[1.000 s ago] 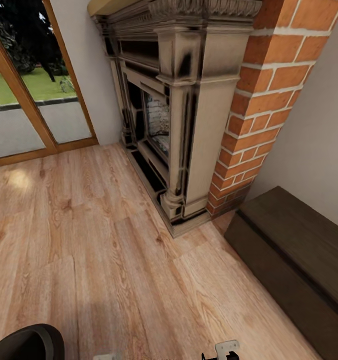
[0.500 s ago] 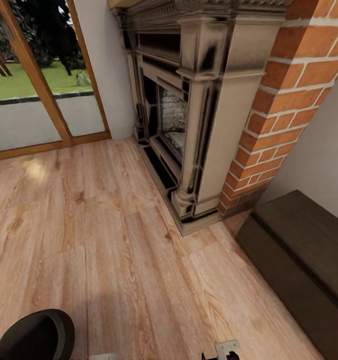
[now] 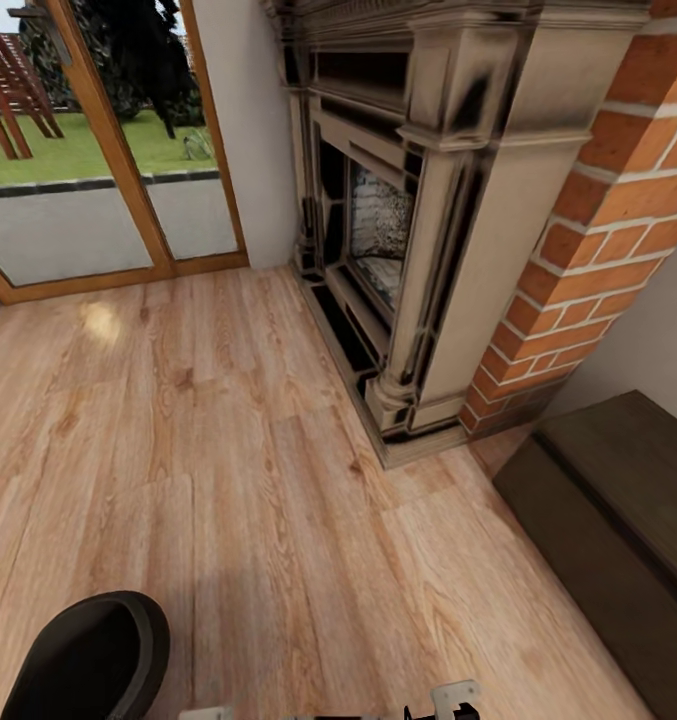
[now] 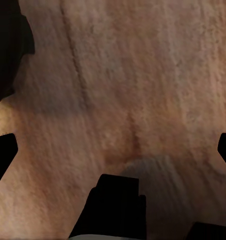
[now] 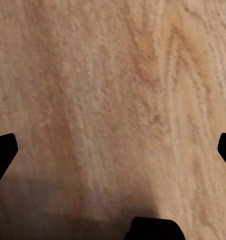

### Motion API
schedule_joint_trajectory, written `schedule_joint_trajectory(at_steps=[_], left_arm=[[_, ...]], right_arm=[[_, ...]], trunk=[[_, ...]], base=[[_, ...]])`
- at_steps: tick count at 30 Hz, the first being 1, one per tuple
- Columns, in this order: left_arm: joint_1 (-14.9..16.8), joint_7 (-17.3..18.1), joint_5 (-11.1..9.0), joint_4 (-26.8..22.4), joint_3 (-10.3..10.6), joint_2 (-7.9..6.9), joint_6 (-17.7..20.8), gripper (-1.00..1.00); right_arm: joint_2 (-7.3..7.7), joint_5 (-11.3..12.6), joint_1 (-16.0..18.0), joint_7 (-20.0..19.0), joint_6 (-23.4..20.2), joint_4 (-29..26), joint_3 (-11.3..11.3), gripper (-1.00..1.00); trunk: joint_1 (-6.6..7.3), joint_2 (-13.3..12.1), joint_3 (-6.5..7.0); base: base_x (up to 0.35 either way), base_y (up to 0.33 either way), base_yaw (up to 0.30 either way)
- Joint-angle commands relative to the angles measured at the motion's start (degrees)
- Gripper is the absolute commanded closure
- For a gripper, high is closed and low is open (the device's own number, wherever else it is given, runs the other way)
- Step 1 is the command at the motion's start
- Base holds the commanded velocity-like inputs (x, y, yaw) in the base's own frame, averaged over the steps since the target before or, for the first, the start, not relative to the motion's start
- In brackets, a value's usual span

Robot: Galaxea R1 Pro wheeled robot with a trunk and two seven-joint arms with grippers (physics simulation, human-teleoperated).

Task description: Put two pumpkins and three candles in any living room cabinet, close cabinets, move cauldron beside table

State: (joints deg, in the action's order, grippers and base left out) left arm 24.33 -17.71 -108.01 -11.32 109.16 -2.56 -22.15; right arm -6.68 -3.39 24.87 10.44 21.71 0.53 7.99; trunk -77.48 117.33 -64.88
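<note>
- On the plank floor (image 3: pixel 228 480), at the lower left corner of the head view, sits the cauldron (image 3: pixel 88 660): matte black, rounded, its wide round mouth tilted toward the camera and cut off by the picture's edge.
- At the right edge of that view stands the cabinet (image 3: pixel 618 520), a long, low dark-brown unit with a flat front, shut as far as can be seen, close beside the brick chimney breast (image 3: pixel 588 270).
- Between the bricks and the glazed patio door (image 3: pixel 108 150) rises a pale, soot-streaked fireplace (image 3: pixel 418 220).
- Through the left wrist view, a dark rounded mass shows in one corner, probably the cauldron, though too blurred to tell; the floor boards lie below.
- Left end effector (image 4: pixel 113 150): its two dark fingertips (image 4: pixel 2 155) stand at opposite edges of the picture, spread wide, with nothing between them.
- Right end effector (image 5: pixel 113 150): fingertips (image 5: pixel 3 152) likewise far apart, holding nothing, above bare light wood grain.
- Along the bottom edge of the head view, small pale and black robot parts (image 3: pixel 453 698) peek in.
</note>
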Motion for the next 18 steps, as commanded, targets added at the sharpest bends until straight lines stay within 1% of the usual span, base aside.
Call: schedule_joint_trajectory(at_steps=[1,18], left_arm=[[0.01,-0.01,-0.02,-0.01,0.00,-0.02,0.00,-1.00],[0.01,0.04,0.00,-0.15,0.00,0.01,0.00,-1.00]], right_arm=[[0.02,0.02,0.00,0.01,0.00,0.00,-0.01,-1.00],[0.04,0.05,0.00,0.03,0.00,0.00,0.00,-1.00]], trunk=[[0.00,0.00,-0.08],[0.00,0.00,-1.44]], base=[[0.000,0.000,0.175],[0.000,0.000,0.175]])
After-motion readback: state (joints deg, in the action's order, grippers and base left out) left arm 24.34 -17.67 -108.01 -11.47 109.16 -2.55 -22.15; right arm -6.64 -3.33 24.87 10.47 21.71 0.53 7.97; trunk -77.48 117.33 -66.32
